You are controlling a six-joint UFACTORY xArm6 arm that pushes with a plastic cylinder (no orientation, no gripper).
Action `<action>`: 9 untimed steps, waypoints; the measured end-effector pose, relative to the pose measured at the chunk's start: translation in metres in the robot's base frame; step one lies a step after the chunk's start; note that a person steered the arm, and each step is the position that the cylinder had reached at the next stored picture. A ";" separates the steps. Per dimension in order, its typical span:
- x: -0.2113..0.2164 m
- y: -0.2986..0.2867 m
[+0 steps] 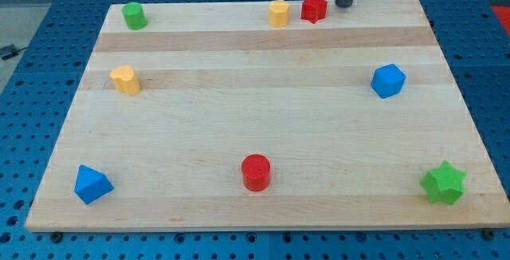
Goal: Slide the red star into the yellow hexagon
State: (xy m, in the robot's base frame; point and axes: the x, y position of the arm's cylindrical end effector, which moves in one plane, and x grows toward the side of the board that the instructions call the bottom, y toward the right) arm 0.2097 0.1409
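The red star (pixel 314 8) sits near the view's top edge of the wooden board (pixel 263 116), a little right of centre. The yellow hexagon (pixel 278 13) stands just to its left, with a small gap between them. My tip (pixel 344 5) is at the top of the view, just right of the red star and apart from it.
A green cylinder (pixel 134 16) is at the top left. A yellow block (pixel 125 79) is at the left. A blue block (pixel 388 80) is at the right. A blue triangle (pixel 92 184), a red cylinder (pixel 256 172) and a green star (pixel 443 183) lie along the bottom.
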 end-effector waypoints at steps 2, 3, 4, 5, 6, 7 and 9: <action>0.013 -0.023; 0.013 -0.034; 0.013 -0.033; 0.013 -0.030; 0.013 -0.030; 0.013 -0.033; 0.013 -0.041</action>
State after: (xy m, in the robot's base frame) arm 0.2227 0.0998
